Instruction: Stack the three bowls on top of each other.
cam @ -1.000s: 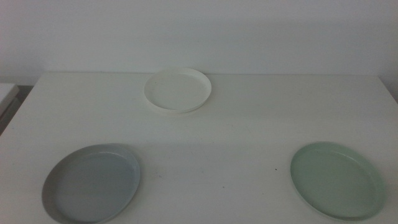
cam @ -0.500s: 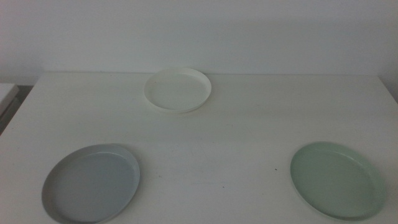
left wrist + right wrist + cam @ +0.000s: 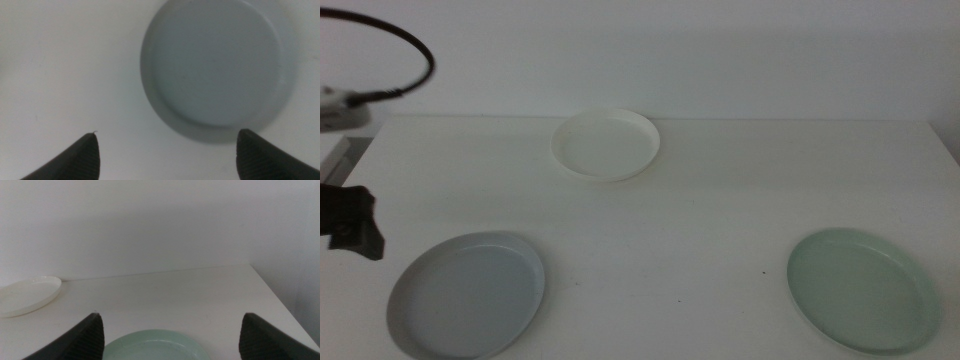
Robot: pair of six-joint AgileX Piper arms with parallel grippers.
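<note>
Three bowls lie apart on the white table (image 3: pixel 720 210): a pale grey bowl (image 3: pixel 467 293) at the front left, a white bowl (image 3: pixel 606 144) at the back middle, and a mint green bowl (image 3: pixel 863 289) at the front right. My left gripper (image 3: pixel 167 132) is open and hovers above the table beside the grey bowl (image 3: pixel 215 62), holding nothing. In the middle view its dark body (image 3: pixel 348 222) shows at the left edge. My right gripper (image 3: pixel 171 315) is open and empty, high in front of the green bowl (image 3: pixel 155 345), with the white bowl (image 3: pixel 27 295) farther off. It is out of the middle view.
A black cable (image 3: pixel 405 45) arcs over the table's back left corner. A plain wall stands behind the table. The table's right edge (image 3: pixel 280 310) runs close to the green bowl.
The left arm has come into the middle view from the left, with its cable above. The three bowls have not moved.
</note>
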